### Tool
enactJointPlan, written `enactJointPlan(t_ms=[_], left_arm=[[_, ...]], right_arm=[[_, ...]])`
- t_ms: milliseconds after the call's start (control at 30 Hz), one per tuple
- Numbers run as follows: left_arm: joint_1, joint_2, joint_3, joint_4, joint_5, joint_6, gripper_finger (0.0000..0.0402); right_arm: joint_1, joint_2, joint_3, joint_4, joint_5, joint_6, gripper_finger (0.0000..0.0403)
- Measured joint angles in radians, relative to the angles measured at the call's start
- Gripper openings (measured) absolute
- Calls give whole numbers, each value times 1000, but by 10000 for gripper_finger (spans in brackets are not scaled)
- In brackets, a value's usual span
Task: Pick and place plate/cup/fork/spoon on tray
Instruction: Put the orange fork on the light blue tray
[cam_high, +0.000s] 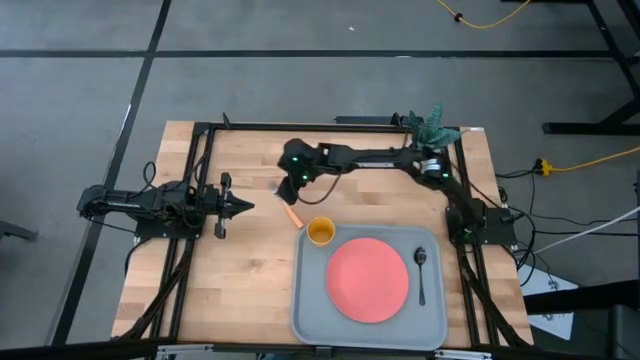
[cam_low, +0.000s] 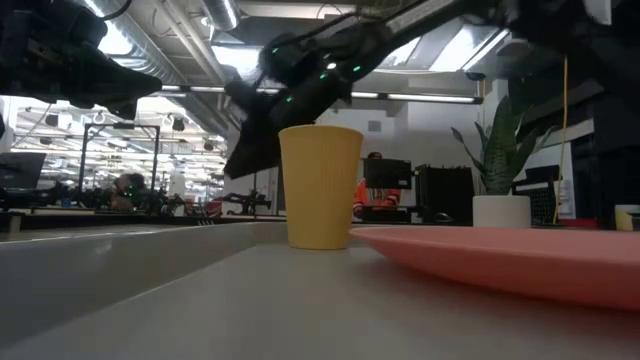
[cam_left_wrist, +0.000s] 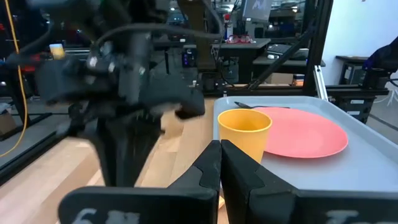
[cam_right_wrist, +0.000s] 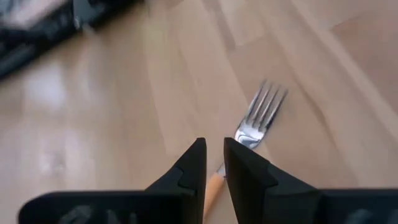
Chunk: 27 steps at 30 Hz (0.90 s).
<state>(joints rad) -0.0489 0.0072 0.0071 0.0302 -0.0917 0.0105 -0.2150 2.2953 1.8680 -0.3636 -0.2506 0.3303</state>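
The grey tray (cam_high: 308, 300) lies at the table's near right. It holds the coral plate (cam_high: 368, 280), the yellow cup (cam_high: 320, 232) upright in its far left corner, and the dark spoon (cam_high: 421, 272) at its right. The fork (cam_high: 292, 215) lies flat on the wood just beyond the tray's far left corner. My right gripper (cam_right_wrist: 214, 163) hovers over the fork's orange handle (cam_right_wrist: 211, 190), its fingers a narrow gap apart, with the tines (cam_right_wrist: 261, 115) ahead of them. My left gripper (cam_high: 247, 207) is shut and empty at the table's left.
A white pot with a green plant (cam_high: 432, 125) stands at the far right corner, beside my right arm. Black frame rails run along the table's left, right and far edges. Bare wood shows between my left gripper and the tray.
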Motion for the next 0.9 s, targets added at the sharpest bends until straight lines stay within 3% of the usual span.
enactJointPlan(t_ms=[200,367,900], left_arm=[[0,0,0,0,0,0,0],[0,0,0,0,0,0,0],[0,0,0,0,0,0,0]], right_arm=[[-6,169,289,-277,-50,-157,57],[-14,248,431,-353,-211,-182,42],[-11,268,381,-330,-266,-153,9]])
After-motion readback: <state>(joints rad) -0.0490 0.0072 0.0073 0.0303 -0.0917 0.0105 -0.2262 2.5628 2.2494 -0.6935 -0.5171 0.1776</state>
